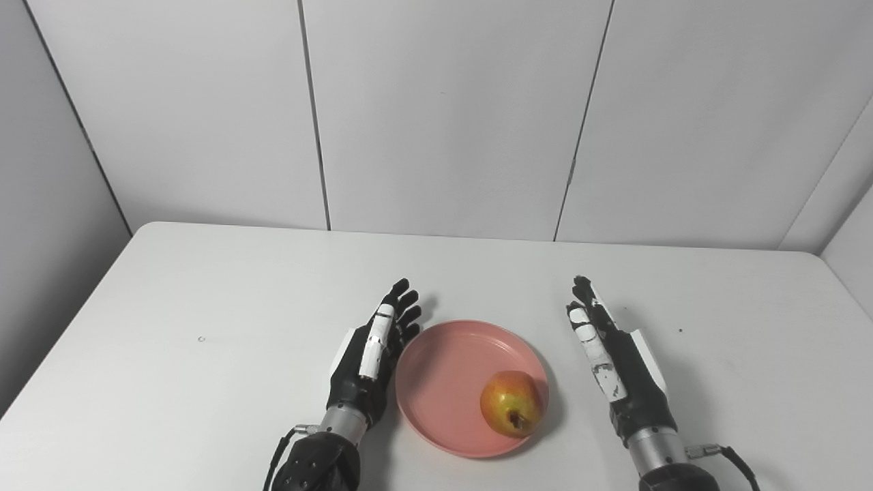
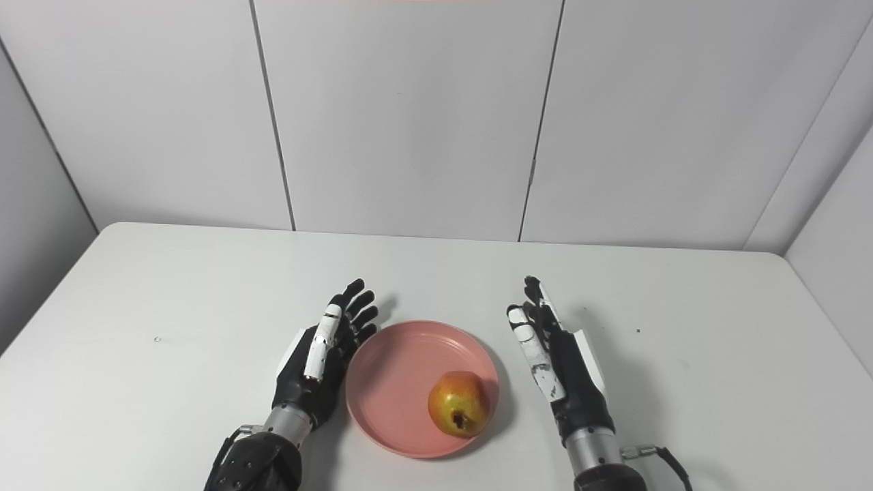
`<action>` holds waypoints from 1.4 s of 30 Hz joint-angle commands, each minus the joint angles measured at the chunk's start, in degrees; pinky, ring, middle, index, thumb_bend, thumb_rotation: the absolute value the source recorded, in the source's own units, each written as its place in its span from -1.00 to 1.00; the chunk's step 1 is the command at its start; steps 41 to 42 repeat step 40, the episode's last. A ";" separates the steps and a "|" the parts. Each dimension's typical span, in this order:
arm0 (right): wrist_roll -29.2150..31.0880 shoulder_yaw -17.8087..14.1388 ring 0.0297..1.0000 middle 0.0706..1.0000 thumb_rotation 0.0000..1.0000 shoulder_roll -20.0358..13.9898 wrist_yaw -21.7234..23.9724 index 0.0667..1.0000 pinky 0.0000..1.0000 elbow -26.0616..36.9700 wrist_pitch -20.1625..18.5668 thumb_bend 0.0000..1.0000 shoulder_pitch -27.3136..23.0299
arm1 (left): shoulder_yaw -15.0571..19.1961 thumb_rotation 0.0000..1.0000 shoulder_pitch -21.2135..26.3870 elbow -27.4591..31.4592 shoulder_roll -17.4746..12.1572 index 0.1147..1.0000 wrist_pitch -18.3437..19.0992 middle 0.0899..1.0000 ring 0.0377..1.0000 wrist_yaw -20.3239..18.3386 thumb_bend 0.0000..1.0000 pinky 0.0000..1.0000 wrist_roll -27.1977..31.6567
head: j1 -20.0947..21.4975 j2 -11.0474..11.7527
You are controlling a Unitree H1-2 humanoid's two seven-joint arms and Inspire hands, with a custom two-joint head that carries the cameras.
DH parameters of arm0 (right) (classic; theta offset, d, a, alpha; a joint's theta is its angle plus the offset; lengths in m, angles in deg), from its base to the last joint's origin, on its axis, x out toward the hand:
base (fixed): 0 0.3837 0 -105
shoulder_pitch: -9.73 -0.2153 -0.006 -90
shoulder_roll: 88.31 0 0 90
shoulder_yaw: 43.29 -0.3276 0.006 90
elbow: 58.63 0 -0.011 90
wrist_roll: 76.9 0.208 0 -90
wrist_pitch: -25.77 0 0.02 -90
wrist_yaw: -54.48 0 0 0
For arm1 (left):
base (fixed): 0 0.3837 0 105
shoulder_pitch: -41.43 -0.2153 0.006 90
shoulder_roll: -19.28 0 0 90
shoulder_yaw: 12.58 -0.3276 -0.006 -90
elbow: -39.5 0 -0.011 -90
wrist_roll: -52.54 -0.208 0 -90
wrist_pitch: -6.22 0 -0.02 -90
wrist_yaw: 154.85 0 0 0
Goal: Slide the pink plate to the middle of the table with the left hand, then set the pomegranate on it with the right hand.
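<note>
Fingers apart, both hands flank the plate (image 1: 443, 382): left hand (image 1: 372, 351) at nine o'clock, right hand (image 1: 610, 354) at three; pomegranate (image 1: 511, 404) sits inside at four.

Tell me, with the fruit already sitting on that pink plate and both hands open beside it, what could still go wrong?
The pomegranate sits near the pink plate's right front rim, not its middle, so a nudge might roll it off. The left hand looks very close to the plate's left edge; pulling back carelessly could drag or shift the plate. The right hand stands clear of it, so it seems the lesser worry.
</note>
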State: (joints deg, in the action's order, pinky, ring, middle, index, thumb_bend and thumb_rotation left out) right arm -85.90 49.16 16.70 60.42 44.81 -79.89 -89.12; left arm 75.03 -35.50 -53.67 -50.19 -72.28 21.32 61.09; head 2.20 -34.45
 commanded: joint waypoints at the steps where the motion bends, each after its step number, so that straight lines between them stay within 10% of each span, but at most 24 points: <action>1: 2.12 -0.42 0.96 0.99 1.00 0.49 -0.28 0.98 0.96 0.34 0.98 -0.36 -0.77 | -0.56 1.00 -0.94 0.43 -0.56 0.98 -1.43 0.99 0.99 -0.97 -0.21 0.99 -0.55 | 0.08 0.01; 42: 7.47 0.39 1.00 1.00 1.00 1.74 -0.99 0.99 1.00 -2.58 2.00 -0.48 0.41 | -2.93 1.00 -4.20 2.24 -2.09 1.00 -11.22 1.00 1.00 1.64 -0.15 1.00 -9.55 | 1.78 1.04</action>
